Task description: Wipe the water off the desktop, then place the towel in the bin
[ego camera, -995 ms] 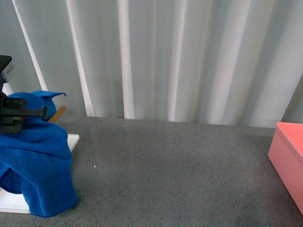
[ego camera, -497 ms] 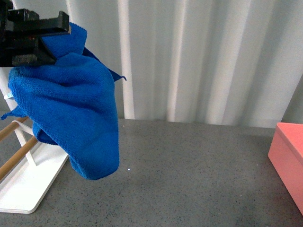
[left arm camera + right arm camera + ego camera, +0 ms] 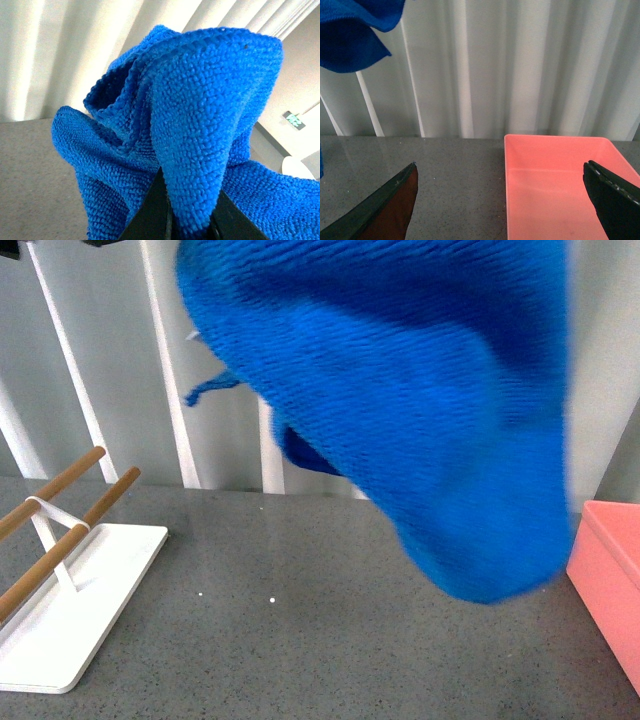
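My left gripper (image 3: 191, 226) is clamping a fold of the bright royal-blue terry microfibre towel (image 3: 420, 410) between its two black fingers. The cloth is bunching up over the fingertips and spilling away on both sides of them. Seen from the front, the towel is hanging in the air off that gripper, clear of the broad dark grey speckled desktop (image 3: 300, 640) beneath it, and it is blurring at its lower edge. It is filling so much of the front view that I am only catching a sliver of black hardware at the top corner on the left-arm side. Well below that hardware a white base plate stand (image 3: 70, 630) is sitting on the desktop, carrying two wooden rods (image 3: 60, 485) and touching nothing blue. My right gripper (image 3: 500, 200) is standing wide open with nothing between its dark fingers. The salmon-pink rectangular plastic bin (image 3: 560, 190) is resting on the desktop just ahead of and below it, its smooth floor looking bare. The towel is hanging high above and off to the left-arm side of this open gripper, well apart from the bin. Pale pleated curtains (image 3: 495, 65) are hanging behind the desktop's far edge, beyond both grippers.
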Robot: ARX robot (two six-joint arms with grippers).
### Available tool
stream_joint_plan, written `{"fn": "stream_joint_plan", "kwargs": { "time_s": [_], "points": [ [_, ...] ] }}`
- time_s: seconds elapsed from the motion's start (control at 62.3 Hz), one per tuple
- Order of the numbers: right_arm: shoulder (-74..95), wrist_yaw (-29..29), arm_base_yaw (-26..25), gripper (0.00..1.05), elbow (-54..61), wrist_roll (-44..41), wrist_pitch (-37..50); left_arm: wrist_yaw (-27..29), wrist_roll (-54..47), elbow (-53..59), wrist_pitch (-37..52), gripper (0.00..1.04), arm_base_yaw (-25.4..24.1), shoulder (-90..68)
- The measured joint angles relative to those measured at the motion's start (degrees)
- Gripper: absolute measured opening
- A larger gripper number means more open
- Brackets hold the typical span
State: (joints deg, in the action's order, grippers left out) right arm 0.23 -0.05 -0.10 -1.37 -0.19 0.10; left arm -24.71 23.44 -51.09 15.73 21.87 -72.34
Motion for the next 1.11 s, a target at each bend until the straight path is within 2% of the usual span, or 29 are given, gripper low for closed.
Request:
{"fn": "stream_joint_plan", "kwargs": {
  "time_s": [0.193, 0.497, 0.53, 0.578, 0.642, 0.786, 0.995, 1.107],
  "points": [
    [0.0, 0.0, 0.0, 0.98, 0.0, 0.0, 0.0, 3.4, 0.2, 2.0, 1.8, 0.06, 4.5, -0.1],
    [0.1, 0.2, 0.0, 0.98, 0.0, 0.1, -0.1, 3.7, 0.2, 2.2, 1.8, 0.06, 4.8, -0.2],
    [1.6, 2.8, 0.5, 0.98, -1.1, 0.9, -3.5, 3.7, 0.2, 2.2, 1.8, 0.06, 4.8, -0.2],
    [5.7, 3.3, 0.4, 0.98, -3.2, 1.0, -7.9, 3.7, 0.2, 2.2, 1.8, 0.06, 4.8, -0.2],
    [12.5, -0.9, -1.0, 0.98, -4.9, 0.1, -7.9, 3.7, 0.1, 2.2, 1.8, 0.06, 4.8, -0.2],
    [29.5, -14.0, -2.2, 0.98, -10.1, -8.6, 2.2, 3.7, 0.1, 2.2, 1.8, 0.06, 4.9, -0.3],
    [47.7, -15.9, 4.9, 0.98, -16.5, -16.7, 13.0, 3.7, 0.0, 2.2, 1.8, 0.06, 4.9, -0.2],
    [53.2, -17.2, 9.9, 0.98, -19.2, -18.8, 15.1, 3.7, 0.0, 2.2, 1.8, 0.06, 4.9, -0.2]
  ]
}}
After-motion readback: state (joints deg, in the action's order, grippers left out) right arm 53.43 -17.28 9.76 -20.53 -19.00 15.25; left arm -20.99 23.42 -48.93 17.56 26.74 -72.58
